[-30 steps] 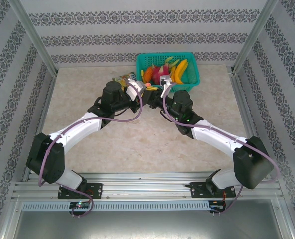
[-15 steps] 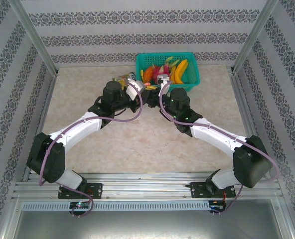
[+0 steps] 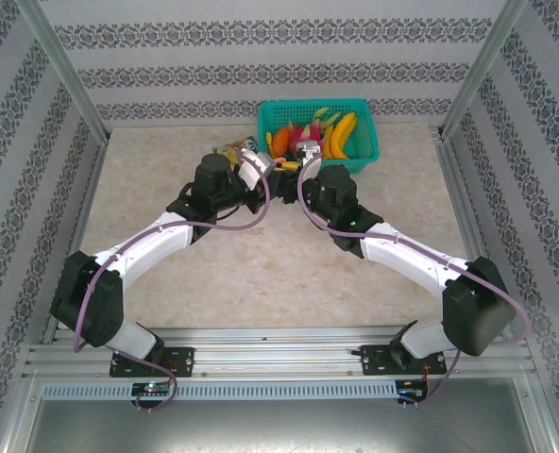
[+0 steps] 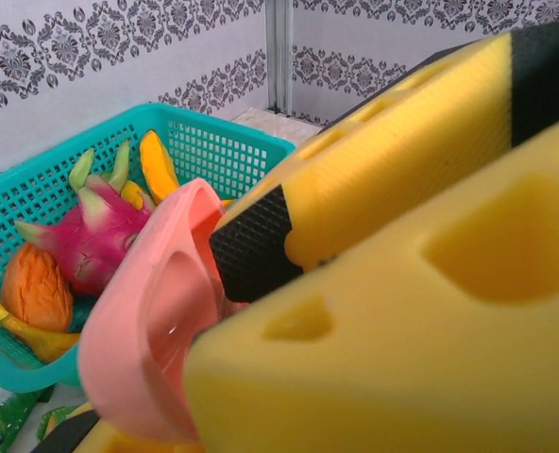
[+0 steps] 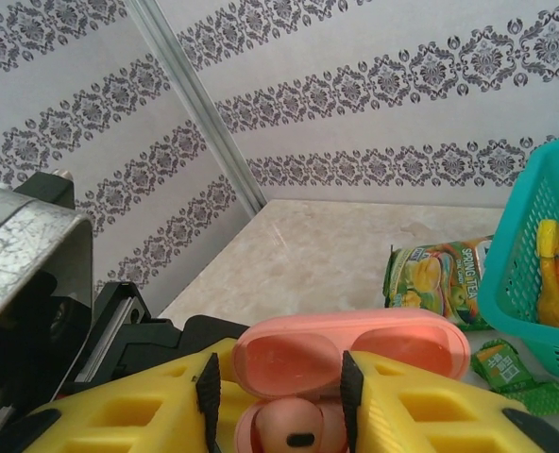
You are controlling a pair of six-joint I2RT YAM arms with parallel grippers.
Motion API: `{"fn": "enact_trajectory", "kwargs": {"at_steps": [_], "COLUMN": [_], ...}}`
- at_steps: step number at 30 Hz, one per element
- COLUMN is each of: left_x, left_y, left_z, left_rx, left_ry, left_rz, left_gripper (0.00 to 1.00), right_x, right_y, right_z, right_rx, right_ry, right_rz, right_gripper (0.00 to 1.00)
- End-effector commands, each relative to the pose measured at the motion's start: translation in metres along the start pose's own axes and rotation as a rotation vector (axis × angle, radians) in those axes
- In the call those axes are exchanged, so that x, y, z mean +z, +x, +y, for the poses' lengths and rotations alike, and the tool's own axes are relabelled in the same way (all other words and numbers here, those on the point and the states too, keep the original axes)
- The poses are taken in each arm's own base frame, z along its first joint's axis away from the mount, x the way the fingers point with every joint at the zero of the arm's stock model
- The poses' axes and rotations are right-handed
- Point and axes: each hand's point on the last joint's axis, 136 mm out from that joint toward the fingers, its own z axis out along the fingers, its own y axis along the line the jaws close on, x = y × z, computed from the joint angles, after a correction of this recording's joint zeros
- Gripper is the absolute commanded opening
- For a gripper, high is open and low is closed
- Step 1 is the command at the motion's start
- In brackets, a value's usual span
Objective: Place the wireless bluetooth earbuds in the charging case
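Gripping pink charging case (image 4: 133,321), L tool (image 4: 218,316) is clamped on it, lid open, above tabletop (image 3: 261,274) near centre-back. R tool (image 5: 279,392) just right, fingers apart either side of a pink rounded piece (image 5: 294,429) below lid, poss. earbud, can't tell, nor if gripped. Beyond it a snack packet (image 5: 431,274); teal fruit basket (image 5: 508,278) at the back, just right of centre.

Pink charging case (image 5: 350,354), right tool (image 5: 279,382) yellow and black, teal basket (image 5: 530,283), damask-striped white walls (image 5: 402,85), beige marbled surface (image 5: 298,255).
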Motion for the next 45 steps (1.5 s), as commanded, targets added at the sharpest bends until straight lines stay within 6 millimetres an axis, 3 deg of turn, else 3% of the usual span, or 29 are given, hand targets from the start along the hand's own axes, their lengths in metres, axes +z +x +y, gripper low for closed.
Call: {"fn": "enact_trajectory", "kwargs": {"at_steps": [1, 15, 22, 37, 45], "left_x": [-0.004, 0.001, 0.001, -0.005, -0.014], "left_y": [-0.03, -0.016, -0.016, -0.009, 0.003], "left_z": [-0.07, -0.068, -0.067, -0.064, -0.053], "left_rx": [0.115, 0.076, 0.077, 0.093, 0.091], "left_ry": [0.254, 0.246, 0.242, 0.21, 0.132], "left_rz": [-0.118, -0.111, -0.114, -0.108, -0.109], "left_gripper": [0.0, 0.0, 0.0, 0.0, 0.0], "right_x": [0.008, -0.01, -0.017, -0.064, -0.085], "right_y": [0.007, -0.03, -0.038, -0.06, -0.043], "right_z": [0.016, 0.013, 0.005, -0.051, -0.089], "right_rx": [-0.011, 0.155, 0.179, 0.239, 0.306], "right_ry": [-0.038, -0.101, -0.086, 0.052, 0.151], "right_rz": [0.033, -0.019, -0.039, -0.125, -0.103], "right_gripper": [0.43, 0.51, 0.52, 0.53, 0.54]}}
